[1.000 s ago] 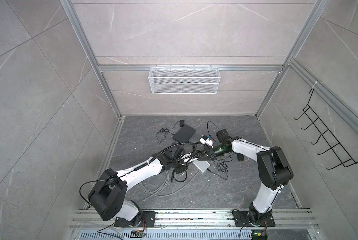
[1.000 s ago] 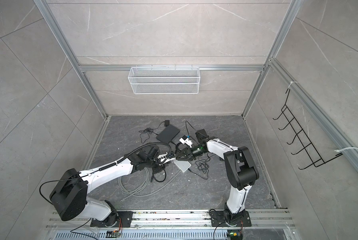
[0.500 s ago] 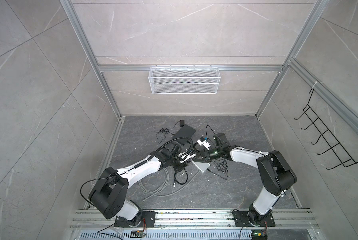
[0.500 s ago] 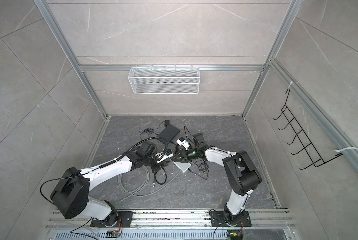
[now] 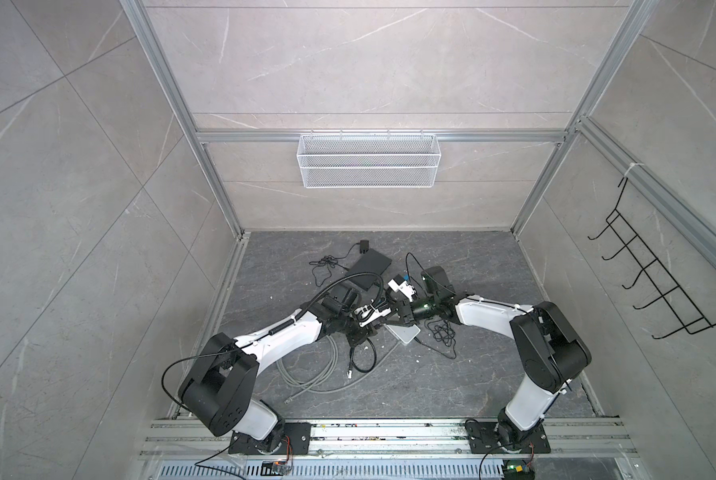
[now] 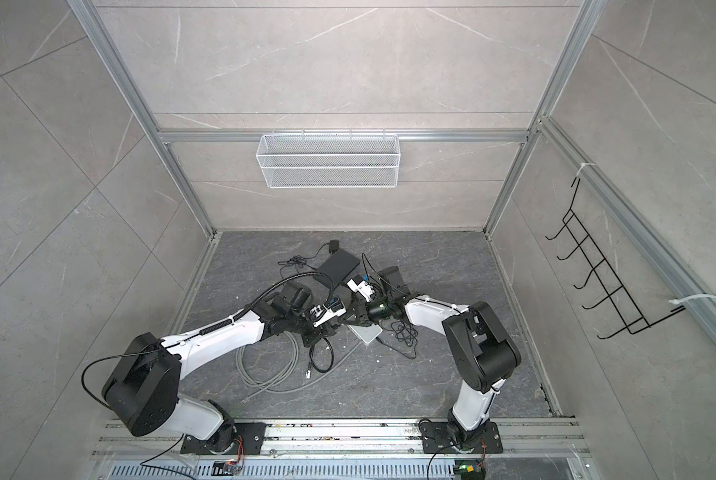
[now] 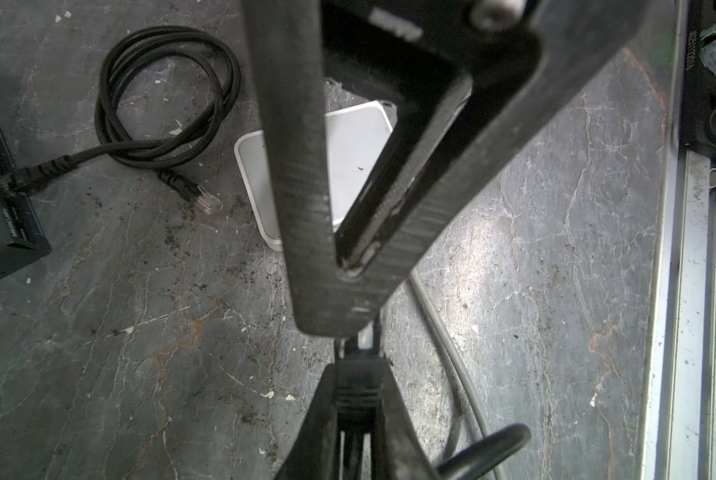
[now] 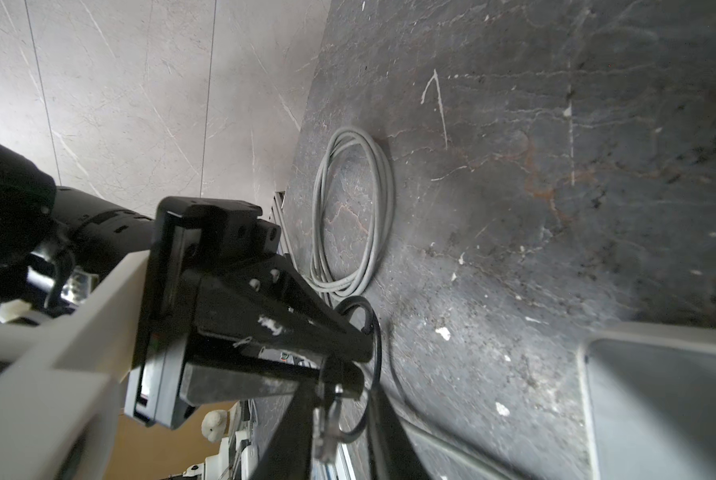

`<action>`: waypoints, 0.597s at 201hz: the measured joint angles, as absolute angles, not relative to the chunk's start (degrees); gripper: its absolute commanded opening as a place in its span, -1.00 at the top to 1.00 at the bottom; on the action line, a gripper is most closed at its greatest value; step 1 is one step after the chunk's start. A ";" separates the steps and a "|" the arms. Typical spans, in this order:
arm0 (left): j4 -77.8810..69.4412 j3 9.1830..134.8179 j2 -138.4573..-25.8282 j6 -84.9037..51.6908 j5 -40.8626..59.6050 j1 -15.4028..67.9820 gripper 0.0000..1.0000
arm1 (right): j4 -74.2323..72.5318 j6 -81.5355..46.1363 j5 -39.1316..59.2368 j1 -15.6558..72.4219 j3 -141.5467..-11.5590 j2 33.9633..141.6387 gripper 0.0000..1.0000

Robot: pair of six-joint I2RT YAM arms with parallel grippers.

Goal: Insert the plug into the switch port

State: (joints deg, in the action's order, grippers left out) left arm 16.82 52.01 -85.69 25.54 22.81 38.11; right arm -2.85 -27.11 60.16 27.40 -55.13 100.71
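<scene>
Above the middle of the dark stone floor (image 5: 472,386), the left gripper (image 7: 358,386) holds the black plug (image 7: 356,399) by its boot. Its jaws are closed narrowly on the plug, whose clear tip points at the right gripper (image 7: 341,295). The right jaws stand narrow, their tips almost meeting at the plug's tip; whether they pinch it cannot be told. In both top views the two grippers meet tip to tip just over a small white switch (image 5: 406,334) (image 6: 368,332). The plug hangs in the air near the switch, outside its ports. A loose black cable (image 7: 160,99) lies coiled beside the switch. A grey cable (image 8: 348,208) lies coiled near the left arm.
</scene>
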 measured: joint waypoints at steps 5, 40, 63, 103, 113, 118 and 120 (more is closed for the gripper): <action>16.88 52.01 -85.76 25.50 22.83 38.02 0.88 | -2.70 -27.22 60.14 27.49 -55.18 100.71 0.81; 16.62 51.64 -85.80 24.99 22.85 37.69 0.72 | -1.37 -27.38 59.70 27.64 -55.57 100.71 1.00; 14.68 50.39 -85.76 24.27 23.18 37.56 0.53 | -4.19 -30.55 59.48 27.64 -53.76 100.71 1.00; 11.29 48.99 -85.89 22.85 25.96 37.43 0.42 | -6.13 -35.00 58.37 27.70 -50.17 100.71 1.00; 10.46 48.99 -86.15 22.72 26.87 37.45 0.42 | -6.59 -35.48 58.24 27.75 -50.17 100.71 1.00; 10.15 48.99 -86.37 22.68 27.29 37.43 0.41 | -6.79 -35.75 58.24 27.75 -50.17 100.71 1.00; 10.00 48.99 -86.48 22.70 27.42 37.45 0.39 | -6.87 -35.88 58.24 27.75 -50.17 100.71 1.00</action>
